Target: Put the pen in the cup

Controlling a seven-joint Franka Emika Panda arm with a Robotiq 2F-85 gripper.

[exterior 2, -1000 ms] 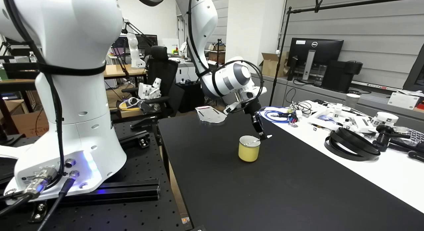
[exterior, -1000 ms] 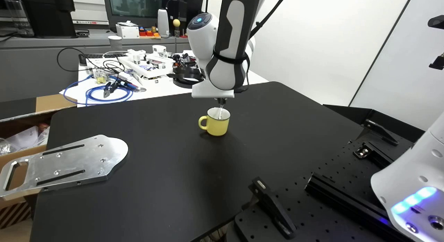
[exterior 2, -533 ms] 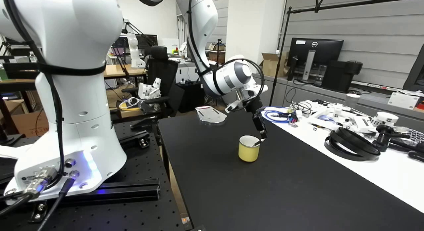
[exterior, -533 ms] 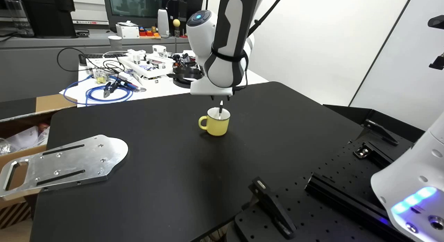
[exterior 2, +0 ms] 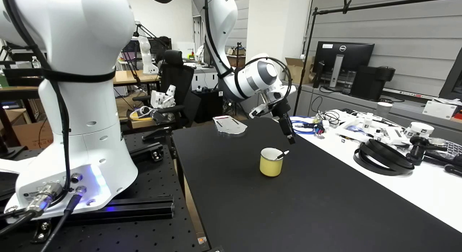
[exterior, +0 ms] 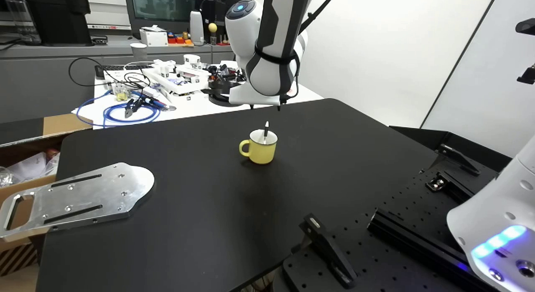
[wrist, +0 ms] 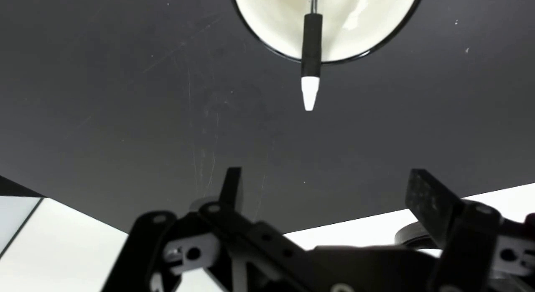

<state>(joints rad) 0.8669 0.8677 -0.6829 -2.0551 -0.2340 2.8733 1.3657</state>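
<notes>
The yellow cup [exterior: 260,154] stands upright on the black table, its handle pointing left in an exterior view. Inside it leans the pen [exterior: 266,131], a clear shaft with a black grip and white tip; its upper end sticks out over the rim. From the wrist view, the pen [wrist: 312,45] crosses the edge of the cup [wrist: 271,26], which is cut off by the frame's top. My gripper [wrist: 326,171] is open, jaws wide apart and nothing between them. In both exterior views the gripper [exterior 2: 291,140] hangs above the pen's free end, not touching it.
A silver metal plate [exterior: 96,191] lies at the table's edge. Beyond the table's far side is a white table [exterior 2: 335,156] crowded with cables, tools and white parts. An open cardboard box [exterior: 25,175] sits beside the black table.
A second ago my gripper was shut on the pen over the cup. The jaws have opened and let it go, and the arm has risen away. The pen stays leaning in the cup.
</notes>
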